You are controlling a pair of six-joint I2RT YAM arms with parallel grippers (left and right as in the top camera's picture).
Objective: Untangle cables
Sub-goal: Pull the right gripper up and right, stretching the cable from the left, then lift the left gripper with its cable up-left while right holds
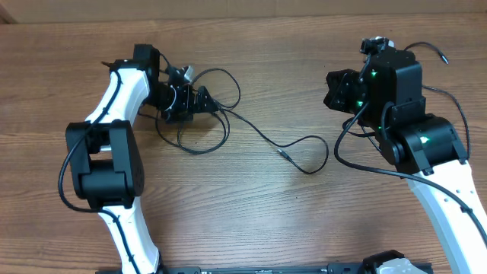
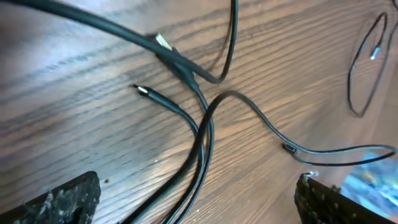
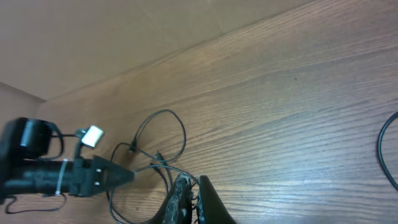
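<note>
Several thin black cables [image 1: 228, 114] lie tangled in loops on the wooden table, left of centre. One long cord runs right to a loop and a small plug [image 1: 281, 152]. My left gripper [image 1: 208, 102] is open, low over the tangle. In the left wrist view its fingers [image 2: 199, 196] straddle crossing cords [image 2: 205, 124] without touching them, and a plug end [image 2: 142, 91] lies just ahead. My right gripper [image 1: 332, 87] is shut and empty, raised at the right, well away from the cords. In the right wrist view its tips [image 3: 193, 186] overlap the distant tangle [image 3: 168, 124].
The table's far edge [image 3: 186, 46] meets a plain wall. Thick black robot cables [image 1: 342, 148] hang around the right arm. The left arm's white links [image 1: 114, 99] stand at the left side. The far loop and plug [image 2: 373, 53] also show in the left wrist view.
</note>
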